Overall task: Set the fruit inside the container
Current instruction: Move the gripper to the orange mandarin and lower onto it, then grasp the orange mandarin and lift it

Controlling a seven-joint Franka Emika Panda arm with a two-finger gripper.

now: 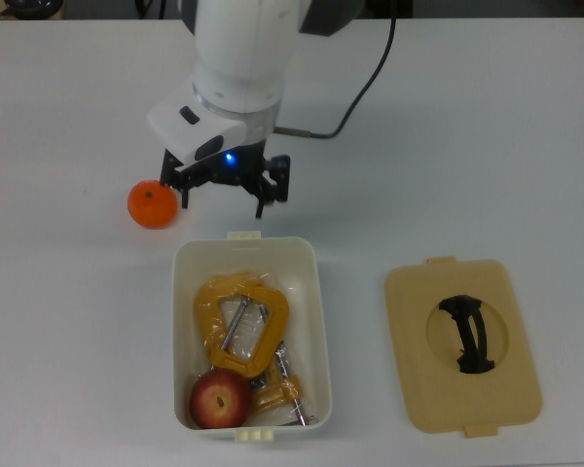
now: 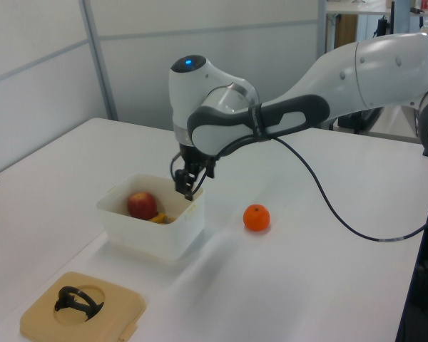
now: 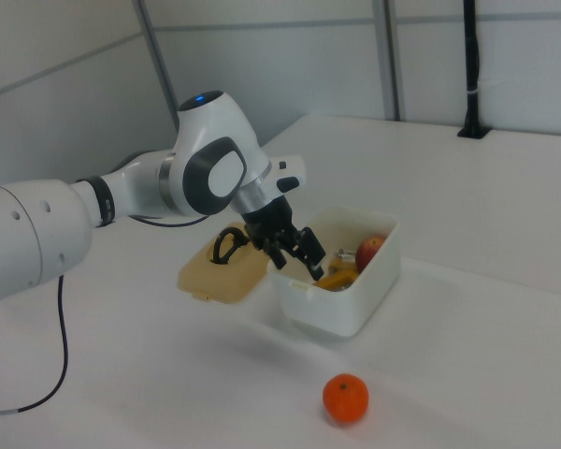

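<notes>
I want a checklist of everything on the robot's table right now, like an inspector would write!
Surface: white table, looks clean.
Job's things: red apple lies inside the white tub, at its near end in the top view; orange mandarin sits on the table outside the tub.
Clutter: yellow clamps in the tub beside the apple; tan lid with black handle flat on the table at the top view's right.
End effector: end effector open, empty, above the table between mandarin and tub.
Cables: black cable runs off the arm.
Surroundings: grey wall panels.
</notes>
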